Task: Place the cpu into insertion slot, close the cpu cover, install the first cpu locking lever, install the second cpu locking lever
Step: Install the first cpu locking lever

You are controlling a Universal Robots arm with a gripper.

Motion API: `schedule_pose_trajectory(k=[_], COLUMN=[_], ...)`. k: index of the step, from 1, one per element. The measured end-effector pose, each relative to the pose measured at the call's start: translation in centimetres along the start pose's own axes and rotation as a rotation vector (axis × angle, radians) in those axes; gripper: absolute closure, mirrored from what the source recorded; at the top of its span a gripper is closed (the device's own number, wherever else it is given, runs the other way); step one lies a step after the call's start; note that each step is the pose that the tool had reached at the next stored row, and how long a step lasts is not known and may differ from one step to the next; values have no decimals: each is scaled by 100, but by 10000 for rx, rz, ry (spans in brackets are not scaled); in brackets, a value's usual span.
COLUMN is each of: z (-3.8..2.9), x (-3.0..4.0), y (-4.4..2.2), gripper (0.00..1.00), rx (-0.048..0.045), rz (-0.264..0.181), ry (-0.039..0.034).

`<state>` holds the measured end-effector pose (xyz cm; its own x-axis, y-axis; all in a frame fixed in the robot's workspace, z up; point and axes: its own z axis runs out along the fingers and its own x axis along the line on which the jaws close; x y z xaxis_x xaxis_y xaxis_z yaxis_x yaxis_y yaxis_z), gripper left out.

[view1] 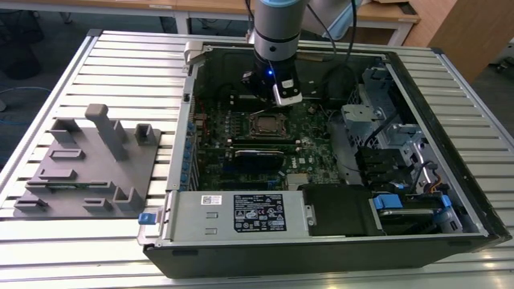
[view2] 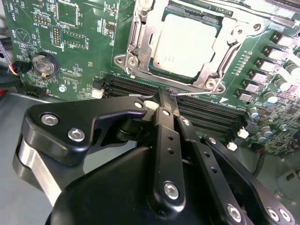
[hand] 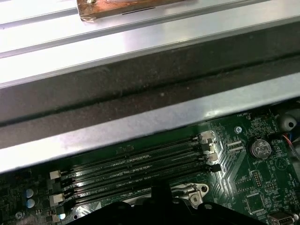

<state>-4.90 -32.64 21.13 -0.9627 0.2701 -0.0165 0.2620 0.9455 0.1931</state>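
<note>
The cpu [view2: 185, 44], a dull silver square, lies flat in the insertion slot [view2: 123, 60] on the green board. The cpu cover [view2: 230, 29], a silvery frame, lies down over the chip's edges. In the exterior view the slot [view1: 268, 125] sits just in front of my gripper [view1: 271, 108], inside the open computer case. My gripper [view2: 168, 96] is shut, its black fingertips at the slot's edge beside the memory slots. A thin silvery lever wire [view2: 201, 93] runs across right at the tips; it is not pinched. The dark fingers [hand: 161, 194] also show in the first wrist view.
Long black memory slots [view2: 206, 117] run beside the socket, with a coin battery [view2: 42, 63] nearby. The case's metal wall [hand: 140, 122] is close behind. A power supply [view1: 241, 212] and drive cage [view1: 377, 114] crowd the case. A grey fixture block [view1: 88, 159] stands at the exterior view's left.
</note>
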Motion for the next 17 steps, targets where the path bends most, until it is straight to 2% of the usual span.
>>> schedule_pose_trajectory(k=[11, 15, 17], z=[7, 9, 11], x=[1, 2, 3], y=[2, 4, 8], gripper=[90, 90, 90], rx=[26, 74, 135], rz=[21, 59, 92], ry=[-12, -32, -56])
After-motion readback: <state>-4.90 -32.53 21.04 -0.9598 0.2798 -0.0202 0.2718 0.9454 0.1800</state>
